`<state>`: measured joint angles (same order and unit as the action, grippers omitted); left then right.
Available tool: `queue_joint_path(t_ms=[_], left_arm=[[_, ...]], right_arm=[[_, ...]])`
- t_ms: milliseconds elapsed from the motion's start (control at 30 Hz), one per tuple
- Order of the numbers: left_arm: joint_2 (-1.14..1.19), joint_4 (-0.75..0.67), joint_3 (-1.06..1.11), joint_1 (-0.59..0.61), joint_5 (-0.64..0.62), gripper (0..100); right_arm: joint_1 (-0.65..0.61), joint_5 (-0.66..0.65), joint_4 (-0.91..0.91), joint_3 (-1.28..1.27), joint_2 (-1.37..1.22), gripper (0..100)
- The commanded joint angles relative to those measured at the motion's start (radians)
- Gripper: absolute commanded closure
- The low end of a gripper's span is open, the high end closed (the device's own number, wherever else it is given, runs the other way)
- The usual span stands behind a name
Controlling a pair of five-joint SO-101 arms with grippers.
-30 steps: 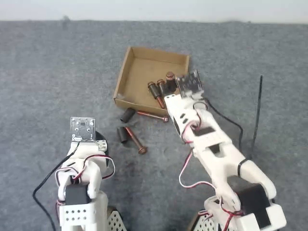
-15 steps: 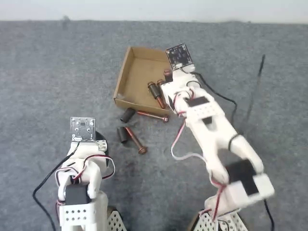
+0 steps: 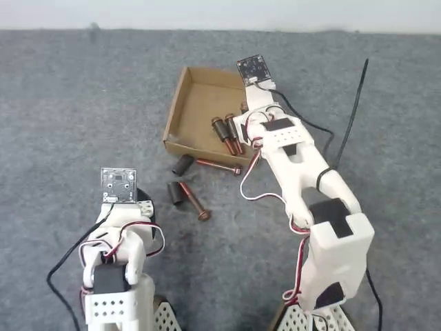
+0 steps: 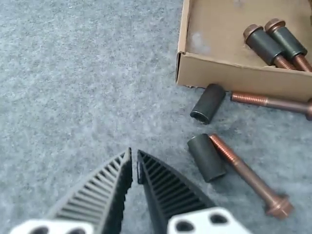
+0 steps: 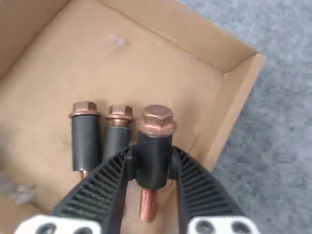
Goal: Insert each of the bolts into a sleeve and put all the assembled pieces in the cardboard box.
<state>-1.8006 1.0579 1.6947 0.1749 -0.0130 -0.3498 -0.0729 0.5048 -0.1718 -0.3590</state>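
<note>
Presently the right gripper [image 5: 150,158] is clamped on the black sleeve of an assembled bolt [image 5: 156,141]; the copper head sticks out past the fingertips and the threaded end shows behind them. It hangs inside the cardboard box [image 3: 176,110], close to the box's right wall and just beside a first finished piece [image 5: 85,134] and a second finished piece [image 5: 117,134], which lie side by side on the box floor; whether the held one touches that floor I cannot tell. The box stands toward the far edge of the grey surface [image 3: 83,103]. Just off the box's near wall lie a loose sleeve [image 4: 208,103] and a bare bolt [image 4: 268,101], slightly apart; nearer the front edge a second sleeve [image 4: 206,157] touches a second bolt [image 4: 246,175]. The left gripper [image 4: 134,156] sits over bare surface toward the front edge, left of the loose parts; its jaws are drawn almost together, with nothing between them.
</note>
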Motion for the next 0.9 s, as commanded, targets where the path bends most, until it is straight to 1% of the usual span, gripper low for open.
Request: queue_joint_path(t_ms=[0,133,200,333,467,533,700,867], left_arm=[[-0.015,0.006,-0.01,0.0,0.008,99],[-0.015,0.006,-0.01,0.0,0.008,99],[-0.015,0.006,-0.01,0.0,0.008,99],[-0.015,0.006,-0.01,0.0,0.008,99],[-0.015,0.006,-0.01,0.0,0.008,99],[-0.015,0.006,-0.01,0.0,0.008,99],[-0.015,0.006,-0.01,0.0,0.008,99],[-0.015,0.006,-0.01,0.0,0.008,99]], right_arm=[[0.015,-0.006,0.008,0.055,0.012,90.4],[0.013,-0.009,0.013,0.054,0.036,96.6],[0.018,-0.011,0.047,0.051,0.067,99.1],[0.01,-0.006,0.174,0.029,0.165,99.1],[-0.048,-0.003,0.275,-0.049,0.295,99.1],[-0.09,0.034,0.311,-0.107,0.363,99.1],[-0.177,0.189,0.328,-0.282,0.55,99.1],[-0.265,0.262,0.318,-0.437,0.714,99.1]])
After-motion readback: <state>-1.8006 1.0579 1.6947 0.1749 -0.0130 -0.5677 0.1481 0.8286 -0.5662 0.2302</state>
